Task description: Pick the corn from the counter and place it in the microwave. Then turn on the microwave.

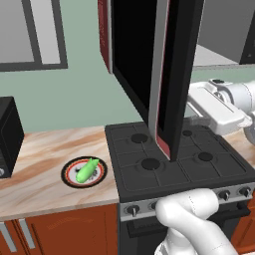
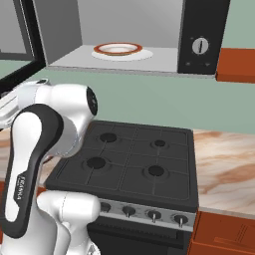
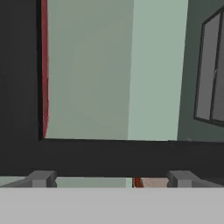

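The corn (image 1: 87,170) lies on a round red-and-black-rimmed plate (image 1: 70,180) on the counter (image 1: 45,149), left of the black stove (image 1: 174,164) and well apart from the arm. The microwave (image 2: 129,35) hangs above the stove with its door (image 1: 172,74) swung wide open; a second plate (image 2: 118,49) sits on its floor. The gripper (image 3: 111,178) is released, its fingertips (image 3: 41,178) spread wide with nothing between them, facing the edge of the open door.
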{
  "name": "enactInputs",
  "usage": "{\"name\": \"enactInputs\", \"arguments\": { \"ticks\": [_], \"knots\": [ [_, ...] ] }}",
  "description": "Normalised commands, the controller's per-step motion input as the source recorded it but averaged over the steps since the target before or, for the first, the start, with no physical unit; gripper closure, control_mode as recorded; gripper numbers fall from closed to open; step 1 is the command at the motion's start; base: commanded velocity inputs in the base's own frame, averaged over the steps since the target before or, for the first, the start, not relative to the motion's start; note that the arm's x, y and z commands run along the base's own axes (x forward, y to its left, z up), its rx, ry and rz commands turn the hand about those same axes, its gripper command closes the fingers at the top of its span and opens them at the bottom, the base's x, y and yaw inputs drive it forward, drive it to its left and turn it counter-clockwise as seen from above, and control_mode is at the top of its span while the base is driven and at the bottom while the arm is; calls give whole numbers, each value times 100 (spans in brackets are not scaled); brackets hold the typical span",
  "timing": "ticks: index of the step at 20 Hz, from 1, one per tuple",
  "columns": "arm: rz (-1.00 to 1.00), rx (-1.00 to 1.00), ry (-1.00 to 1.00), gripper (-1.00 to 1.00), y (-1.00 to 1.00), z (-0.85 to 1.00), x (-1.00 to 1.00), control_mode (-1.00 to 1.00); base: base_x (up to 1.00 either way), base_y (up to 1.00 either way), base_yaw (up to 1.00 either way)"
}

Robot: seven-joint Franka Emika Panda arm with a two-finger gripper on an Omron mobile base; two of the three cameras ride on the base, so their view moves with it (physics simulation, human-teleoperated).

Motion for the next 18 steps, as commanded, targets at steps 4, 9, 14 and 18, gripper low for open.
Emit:
{"name": "enactInputs", "arguments": {
  "ticks": [4, 9, 14, 18],
  "knots": [
    [0, 4, 1, -100, -22, 0, 8, -100, 0, 0, 0],
    [-4, 4, 8, -100, -14, -1, 18, -100, 0, 0, 0],
    [-8, 1, 12, -100, -7, -7, 20, -100, 0, 0, 0],
    [-9, 0, 11, -100, -2, -12, 16, -100, 0, 0, 0]
  ]
}}
